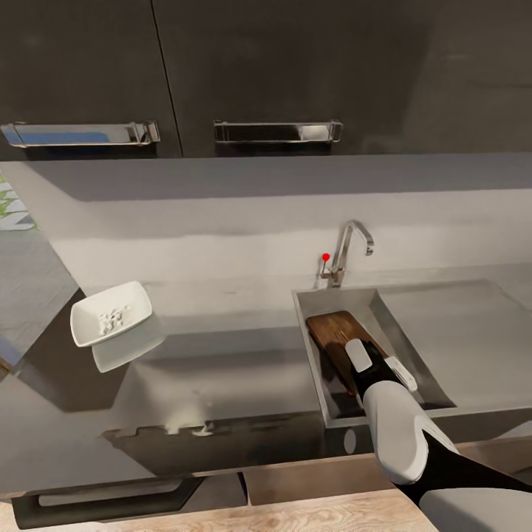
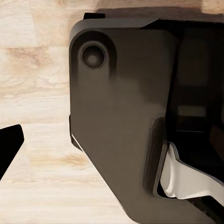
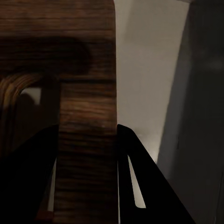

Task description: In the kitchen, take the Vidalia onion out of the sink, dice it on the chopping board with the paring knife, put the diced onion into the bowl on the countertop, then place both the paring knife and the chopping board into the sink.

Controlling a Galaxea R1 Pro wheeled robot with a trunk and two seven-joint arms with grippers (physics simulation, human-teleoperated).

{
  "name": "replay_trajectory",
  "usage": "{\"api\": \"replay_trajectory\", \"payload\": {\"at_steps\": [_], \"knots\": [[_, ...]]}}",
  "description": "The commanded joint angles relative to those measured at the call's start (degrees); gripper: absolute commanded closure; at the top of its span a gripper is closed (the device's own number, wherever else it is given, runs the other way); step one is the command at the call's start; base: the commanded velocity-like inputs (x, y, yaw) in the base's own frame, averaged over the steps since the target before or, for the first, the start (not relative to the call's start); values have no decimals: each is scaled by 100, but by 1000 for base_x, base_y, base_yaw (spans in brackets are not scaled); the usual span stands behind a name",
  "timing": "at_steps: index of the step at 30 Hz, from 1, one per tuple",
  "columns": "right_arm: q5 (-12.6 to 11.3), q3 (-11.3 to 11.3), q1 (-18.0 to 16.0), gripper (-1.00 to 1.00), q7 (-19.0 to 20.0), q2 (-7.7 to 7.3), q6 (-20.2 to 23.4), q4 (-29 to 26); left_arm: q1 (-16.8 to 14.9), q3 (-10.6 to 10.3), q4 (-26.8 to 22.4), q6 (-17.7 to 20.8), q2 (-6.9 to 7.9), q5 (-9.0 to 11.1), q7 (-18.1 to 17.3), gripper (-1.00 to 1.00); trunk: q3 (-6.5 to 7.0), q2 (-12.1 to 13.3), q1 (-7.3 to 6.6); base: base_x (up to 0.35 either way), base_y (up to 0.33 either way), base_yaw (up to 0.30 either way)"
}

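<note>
Setting: a kitchen. Evidence: grey countertop (image 1: 244, 355) along a pale wall; sunken sink (image 1: 399, 303) with a chrome tap (image 1: 349, 251) behind it; dark wall cupboards (image 1: 222, 66) above with chrome bar handles (image 1: 277, 131); dark base cabinets below the counter edge; light wood floor (image 2: 37, 93). A white bowl (image 1: 111, 314) stands on the counter.

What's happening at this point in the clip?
The robot's right arm reaches into the sink, its right tool clamped on the edge of the chopping board, which sits tilted inside the basin. The bowl rests on the countertop to the left with small white diced pieces in it. A bit of red shows by the board in the basin, too small to identify.
</note>
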Motion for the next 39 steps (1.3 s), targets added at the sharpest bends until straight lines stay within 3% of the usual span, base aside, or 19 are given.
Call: {"api": "replay_trajectory", "payload": {"at_steps": [1,6,7,23,29,31,32,33,37,38,39], "knots": [[9,-14,-4,100,-18,4,56,-15,-10,-48,25,-40,-5,43,5,-100,-11,-11,3,0,0,0],[8,-21,-4,100,-19,4,57,-16,-8,-48,25,-40,-7,40,4,-100,-11,-11,3,0,0,0],[5,-22,-4,-100,-20,4,57,-17,-9,-48,25,-40,-10,41,4,-100,-11,-11,3,0,0,0],[19,59,-4,-100,37,4,66,-103,-9,-48,18,-44,-10,41,2,-100,-11,-11,3,0,0,0],[31,1202,-4,-100,364,4,367,-620,-9,-48,16,-65,-11,39,-5,-100,-11,-11,3,0,0,0],[28,1551,-4,-100,406,4,748,-908,-9,-48,14,-71,-7,39,-7,-100,-11,-11,3,0,0,0],[27,1834,-4,-100,569,4,1177,-1158,-8,-48,10,-74,-3,39,-7,-100,-11,-11,3,0,0,0],[27,1938,-4,-100,747,4,1370,-1234,-9,-48,6,-74,-2,39,-7,-100,-11,-11,3,0,0,0],[60,2235,-4,-100,2194,-10,2268,-1462,-9,-48,-1,-82,-15,34,-7,-100,-11,-11,3,0,0,0],[103,2458,-4,-100,2857,-195,2688,-1550,-9,-48,-1,-83,-15,32,-7,-100,-11,-11,3,0,0,0],[116,2619,-4,-100,3187,-313,2862,-1576,-9,-48,-1,-84,-12,33,-7,-100,-11,-11,3,0,0,0]]}}
